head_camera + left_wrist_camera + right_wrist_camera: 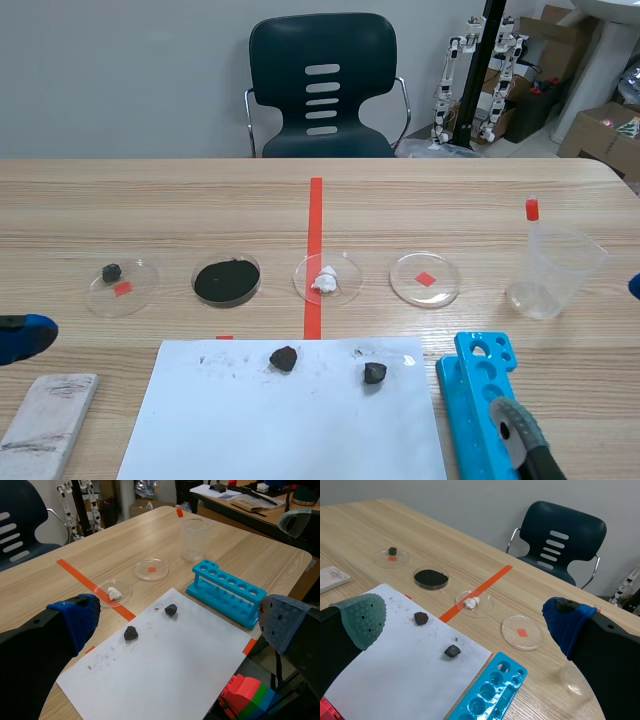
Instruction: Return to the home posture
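My left gripper (180, 620) is open and holds nothing; it hangs above the near left of the table, left of the white sheet (165, 665). In the scene view only its blue pad (22, 336) shows, at the left edge. My right gripper (465, 620) is open too and carries nothing. Its grey-green pad (517, 430) sits high over the blue test-tube rack (482, 400), and its blue pad (634, 286) shows at the right edge. Two dark lumps (284, 358) (374, 373) lie on the sheet (290, 420).
A row of petri dishes crosses the table: one with a dark lump (122, 285), one with black powder (226, 281), one with a white lump (327, 279), one with nothing in it (425, 278). A clear beaker (553, 270) stands right. A grey block (48, 423) lies near left. A chair (322, 90) stands behind.
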Robot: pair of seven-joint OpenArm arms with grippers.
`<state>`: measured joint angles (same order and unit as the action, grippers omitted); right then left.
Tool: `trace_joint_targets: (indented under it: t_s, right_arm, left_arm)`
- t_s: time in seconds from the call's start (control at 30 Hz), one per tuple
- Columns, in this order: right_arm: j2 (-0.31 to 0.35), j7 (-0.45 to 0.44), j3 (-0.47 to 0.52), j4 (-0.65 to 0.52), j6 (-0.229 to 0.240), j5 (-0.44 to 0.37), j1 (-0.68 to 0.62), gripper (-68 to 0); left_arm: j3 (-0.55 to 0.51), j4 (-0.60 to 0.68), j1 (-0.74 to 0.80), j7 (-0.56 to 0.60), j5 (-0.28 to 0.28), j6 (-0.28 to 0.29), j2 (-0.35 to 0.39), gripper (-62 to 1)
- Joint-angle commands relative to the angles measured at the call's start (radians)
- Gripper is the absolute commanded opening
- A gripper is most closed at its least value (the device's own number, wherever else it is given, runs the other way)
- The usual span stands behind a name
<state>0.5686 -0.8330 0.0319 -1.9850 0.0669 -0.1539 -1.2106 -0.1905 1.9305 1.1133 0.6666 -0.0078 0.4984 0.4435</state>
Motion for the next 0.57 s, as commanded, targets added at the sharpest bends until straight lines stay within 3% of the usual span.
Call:
trace_joint_targets:
  t_s: [0.0, 0.53]
  right_arm:
    - [0.002, -0.019, 0.008, -0.004, 0.0, -0.01, 0.011, 0.4]
    - [0.002, -0.028, 0.008, -0.004, 0.0, -0.011, 0.011, 0.4]
  left_arm:
    - [-0.006, 0.007, -0.003, 0.018, -0.011, -0.002, -0.002, 1.4]
    - [-0.006, 0.007, -0.003, 0.018, -0.011, -0.002, -0.002, 1.4]
